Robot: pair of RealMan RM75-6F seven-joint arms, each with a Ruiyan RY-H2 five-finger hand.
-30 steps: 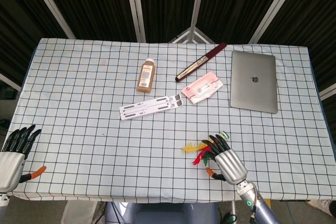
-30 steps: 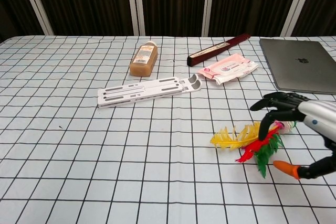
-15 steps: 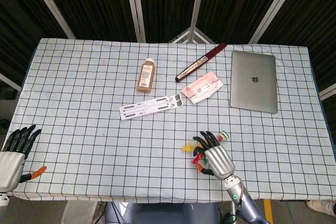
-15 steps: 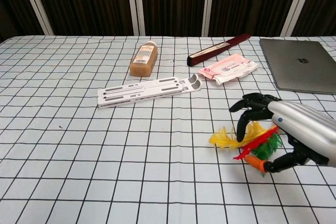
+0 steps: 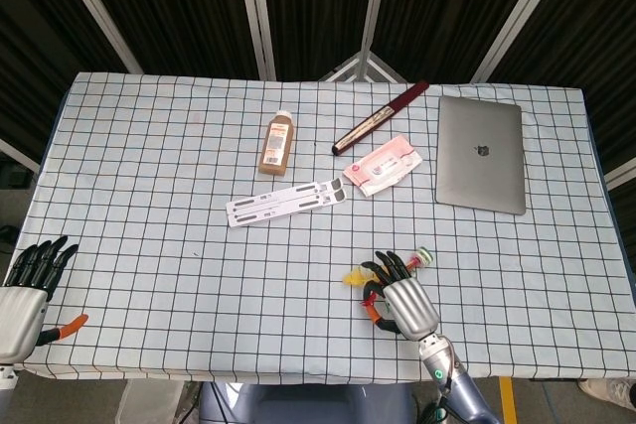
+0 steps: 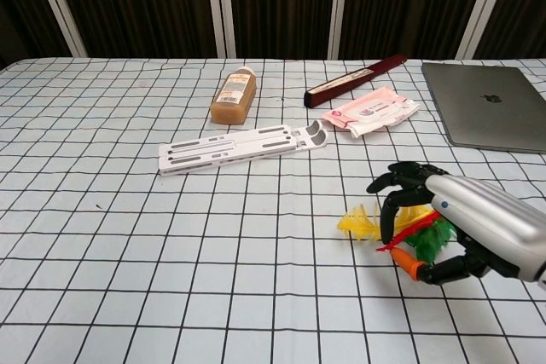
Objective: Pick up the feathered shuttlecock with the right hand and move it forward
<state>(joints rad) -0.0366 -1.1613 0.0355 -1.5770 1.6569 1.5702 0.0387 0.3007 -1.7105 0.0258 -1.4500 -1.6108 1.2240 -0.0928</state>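
Observation:
The feathered shuttlecock lies on the checked tablecloth near the front edge, right of centre, with yellow, red and green feathers. Its pale rounded base pokes out beyond the fingers in the head view. My right hand covers it; the dark fingers curl down over the feathers and the orange-tipped thumb presses in from below, so the hand grips it. Most of the feathers are hidden under the hand. My left hand hovers over the table's front left corner, fingers apart, holding nothing.
A brown bottle, a white folding stand, a dark red case and a pink wipes packet lie across the middle and back. A grey laptop sits closed at the back right.
My right hand has slid left over the shuttlecock and its fingers and thumb have curled in around the feathers. The left hand has not moved.

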